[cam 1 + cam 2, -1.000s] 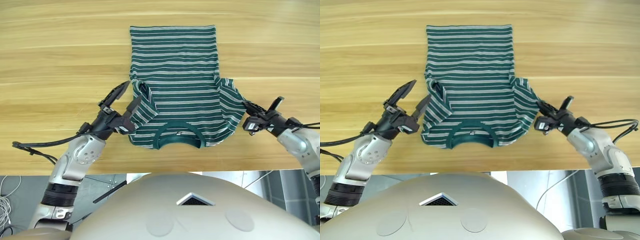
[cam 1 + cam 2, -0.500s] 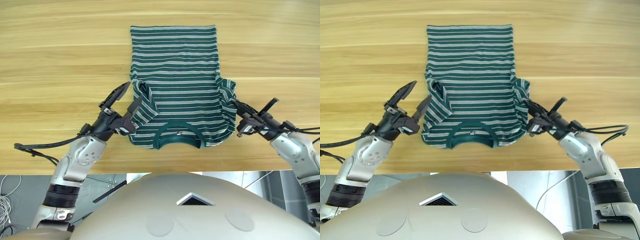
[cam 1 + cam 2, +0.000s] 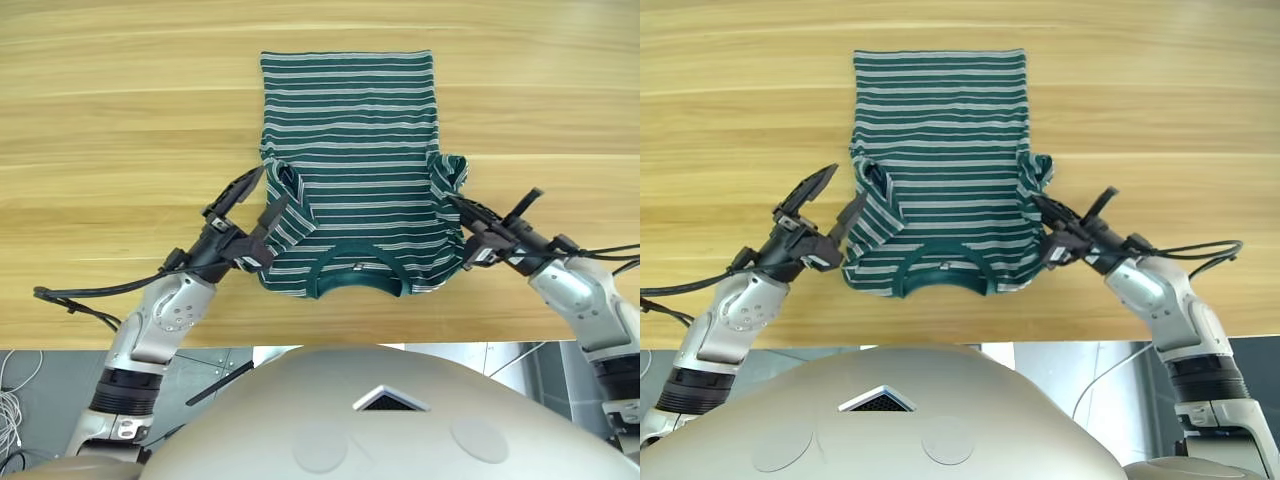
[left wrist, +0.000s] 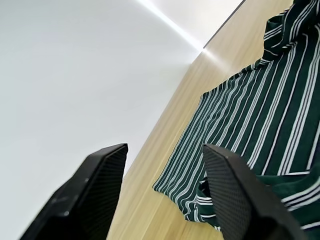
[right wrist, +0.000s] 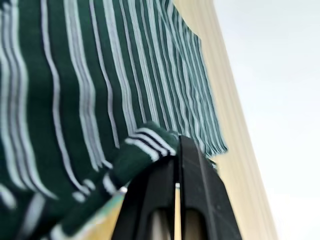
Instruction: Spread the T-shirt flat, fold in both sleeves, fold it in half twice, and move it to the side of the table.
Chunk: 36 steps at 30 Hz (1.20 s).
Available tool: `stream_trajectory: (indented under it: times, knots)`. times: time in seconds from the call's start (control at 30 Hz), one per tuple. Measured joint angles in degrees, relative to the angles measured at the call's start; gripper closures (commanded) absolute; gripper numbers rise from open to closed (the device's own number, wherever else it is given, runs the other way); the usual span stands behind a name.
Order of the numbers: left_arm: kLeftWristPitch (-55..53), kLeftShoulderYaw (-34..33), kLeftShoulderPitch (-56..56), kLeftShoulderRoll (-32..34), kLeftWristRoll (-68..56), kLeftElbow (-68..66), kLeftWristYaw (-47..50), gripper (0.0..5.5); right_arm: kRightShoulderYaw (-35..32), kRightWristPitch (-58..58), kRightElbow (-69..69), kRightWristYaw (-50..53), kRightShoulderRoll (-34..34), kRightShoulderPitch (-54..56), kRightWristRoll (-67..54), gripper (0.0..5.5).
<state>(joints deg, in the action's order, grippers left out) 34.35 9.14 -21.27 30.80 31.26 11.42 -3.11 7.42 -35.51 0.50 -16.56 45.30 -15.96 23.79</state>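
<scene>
Striped T-shirt (image 3: 350,130) on wooden table (image 3: 120,100)

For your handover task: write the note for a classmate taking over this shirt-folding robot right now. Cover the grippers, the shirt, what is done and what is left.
Left gripper: open, at the T-shirt's left sleeve, holding nothing.
Right gripper: at the bunched right sleeve; closed, holding its cloth.
T-shirt: spread on the table, collar toward the robot.
Done: spreading; both sleeves partly turned in.
Left: tidy both sleeve folds, fold in half twice, move it to the table's side.
</scene>
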Motion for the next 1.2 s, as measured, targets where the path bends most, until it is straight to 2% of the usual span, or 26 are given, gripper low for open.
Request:
stream_trajectory:
  times: [0.23, 0.73, 0.93, 1.2]
  knots:
    - [0.02, 1.23, 0.34, -0.6, 0.55, -0.93, -0.04, 2.7, 3.02, -0.09, -0.11, -2.21, -1.66, 2.05, 0.83, 5.49]
    - [0.02, 1.55, 0.43, -0.45, 1.04, -1.48, -0.17, 2.7, 2.82, 0.09, -0.29, -4.64, 0.12, 1.49, 1.94, 2.79]
    - [-0.03, 0.51, -0.04, 0.66, 1.06, -1.48, -0.25, 2.7, 0.51, 0.68, -3.7, -4.1, 0.87, 0.86, 1.65, 2.74]
    - [-0.07, -0.75, 0.02, 0.94, 1.06, -1.48, -0.25, 2.7, 1.03, -1.21, -6.73, -5.03, 1.76, 2.14, -0.42, 2.74]
